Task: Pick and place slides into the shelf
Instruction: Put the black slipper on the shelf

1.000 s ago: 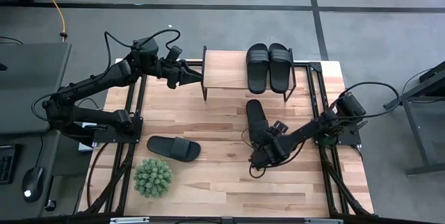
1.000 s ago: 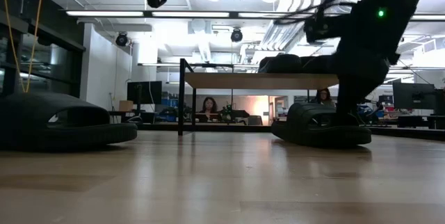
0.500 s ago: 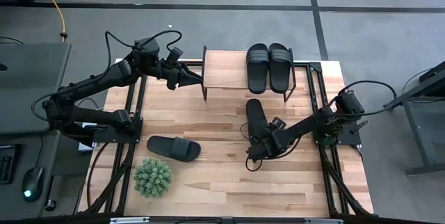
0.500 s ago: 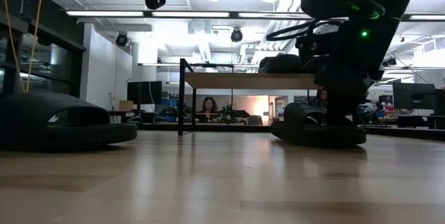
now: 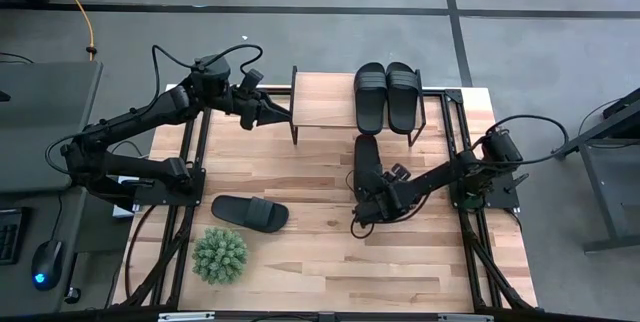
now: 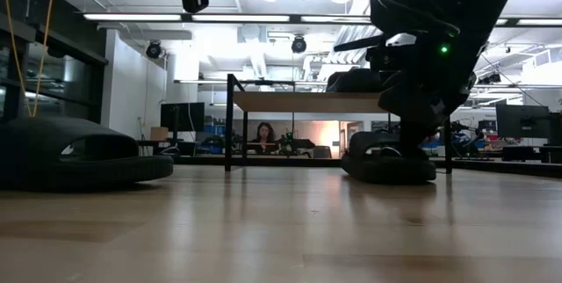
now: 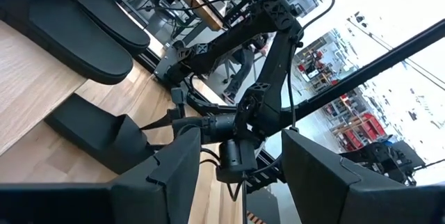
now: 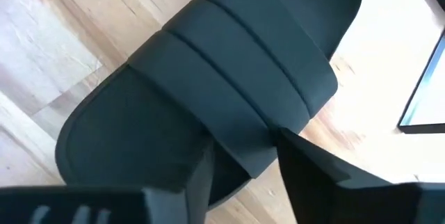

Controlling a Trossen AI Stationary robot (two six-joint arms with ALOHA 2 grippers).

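Slides: black foam-like slide sandal beside the wood-topped, black-legged shelf looks light, flexible; right gripper straddles its strap edge, fingers narrowing; grip uncertain.

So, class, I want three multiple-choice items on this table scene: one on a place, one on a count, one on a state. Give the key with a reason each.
1. Where is the small green plant?
A. on the shelf
B. on the table beside the lone slide
C. on the floor

2. How many slides lie on the shelf?
A. two
B. none
C. four

3. What is the right claw doing?
A. hanging high above the table
B. down at the slide in front of the shelf
C. resting on the plant

Key: 1 B, the plant sits by the lone slide at the table's left; 2 A, a pair of slides lies on the plank; 3 B, its fingers straddle the strap of the middle slide.
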